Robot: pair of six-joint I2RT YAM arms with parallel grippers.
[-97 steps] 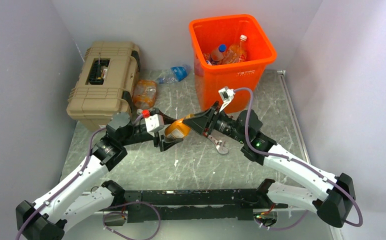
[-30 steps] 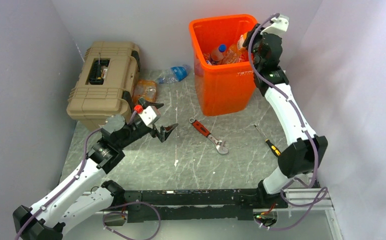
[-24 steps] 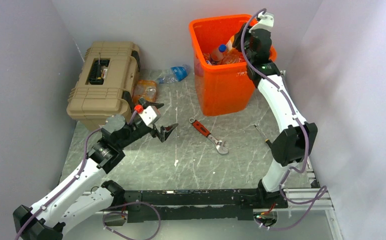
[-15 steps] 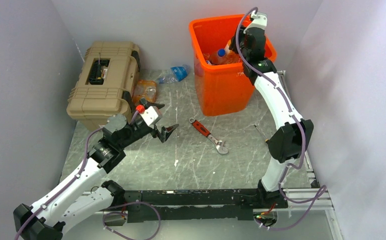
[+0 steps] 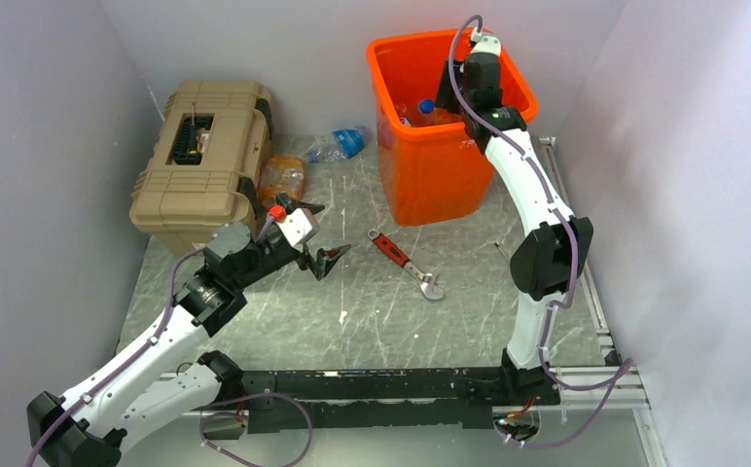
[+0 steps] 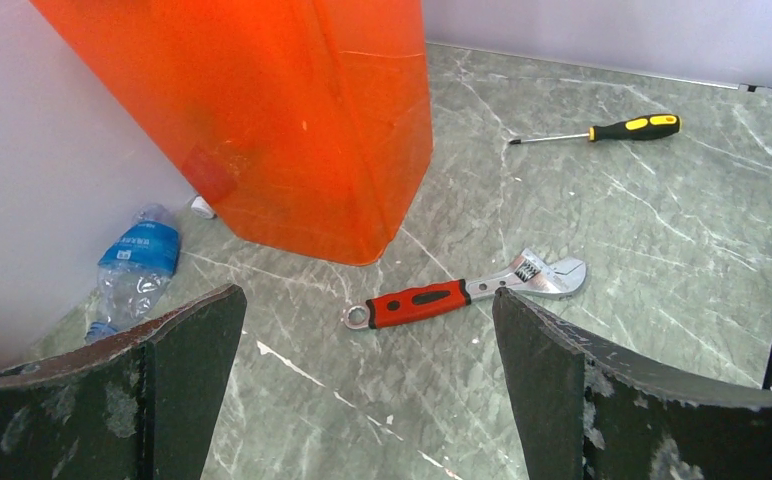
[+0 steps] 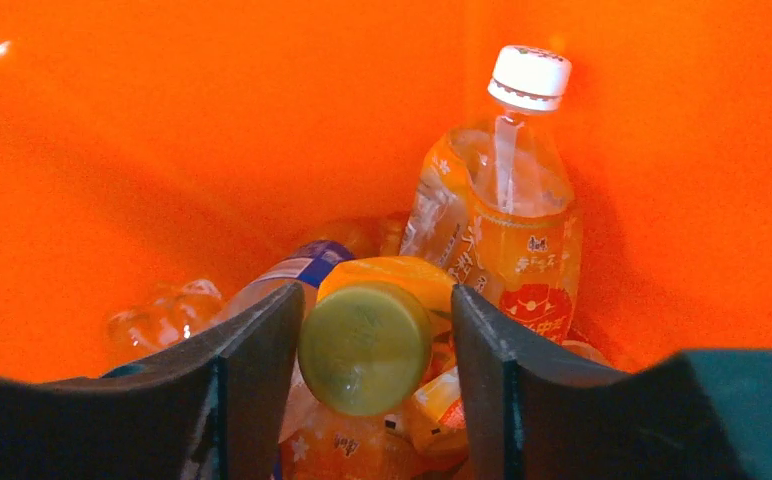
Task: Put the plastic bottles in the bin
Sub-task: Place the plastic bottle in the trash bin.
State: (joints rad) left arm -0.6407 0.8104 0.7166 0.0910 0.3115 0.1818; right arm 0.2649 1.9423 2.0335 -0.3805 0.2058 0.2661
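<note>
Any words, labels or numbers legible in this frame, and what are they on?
Nothing can be read.
Orange bin: white lettering, partly hidden, too small.
White-capped bottle inside it: label characters, blurred.
Blue-labelled bottle on the table: white print, blurred.

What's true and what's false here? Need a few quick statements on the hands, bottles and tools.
1. The left hand is open and empty. True.
2. The right hand holds a yellow-based bottle over the bin. True.
3. The wrench lies in the bin. False: it lies on the table, in front of the bin.
4. Every bottle is binned. False: a blue-labelled bottle and an orange bottle lie on the table.
</note>
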